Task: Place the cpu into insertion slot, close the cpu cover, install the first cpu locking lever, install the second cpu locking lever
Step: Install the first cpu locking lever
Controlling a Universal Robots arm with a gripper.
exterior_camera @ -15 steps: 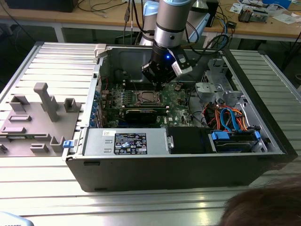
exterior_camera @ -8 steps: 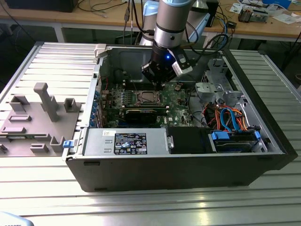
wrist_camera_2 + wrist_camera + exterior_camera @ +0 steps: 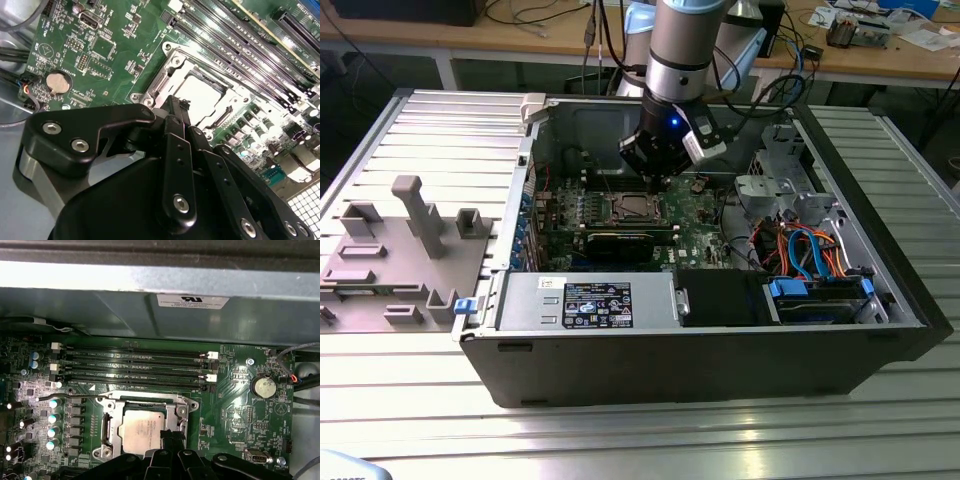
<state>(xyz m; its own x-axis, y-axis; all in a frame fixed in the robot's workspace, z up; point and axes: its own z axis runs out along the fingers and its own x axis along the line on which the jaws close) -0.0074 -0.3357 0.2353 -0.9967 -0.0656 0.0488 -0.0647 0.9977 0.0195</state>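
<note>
The cpu (image 3: pixel 142 432), a silver-grey square, lies flat in the insertion slot (image 3: pixel 633 208) on the green board. The cpu cover (image 3: pixel 111 415) is a metal frame lying down around the cpu, whose top shows through the cut-out centre (image 3: pixel 202 95). A thin locking lever (image 3: pixel 70 398) runs along the board beside the socket's memory-slot side. My gripper (image 3: pixel 176 104) is shut with nothing between the fingers. Its tips (image 3: pixel 170 437) are at the socket's edge nearest the coin battery, low over the cover frame. In the exterior view the gripper (image 3: pixel 655 182) hangs inside the open case just above the socket.
Long memory slots (image 3: pixel 135 365) run beside the socket. A coin battery (image 3: pixel 262 386) sits on the board nearby. A black card (image 3: pixel 620 243), the power supply (image 3: pixel 590 300) and a cable bundle (image 3: pixel 810 250) crowd the case. A grey fixture (image 3: pixel 410 230) stands outside at the exterior view's left.
</note>
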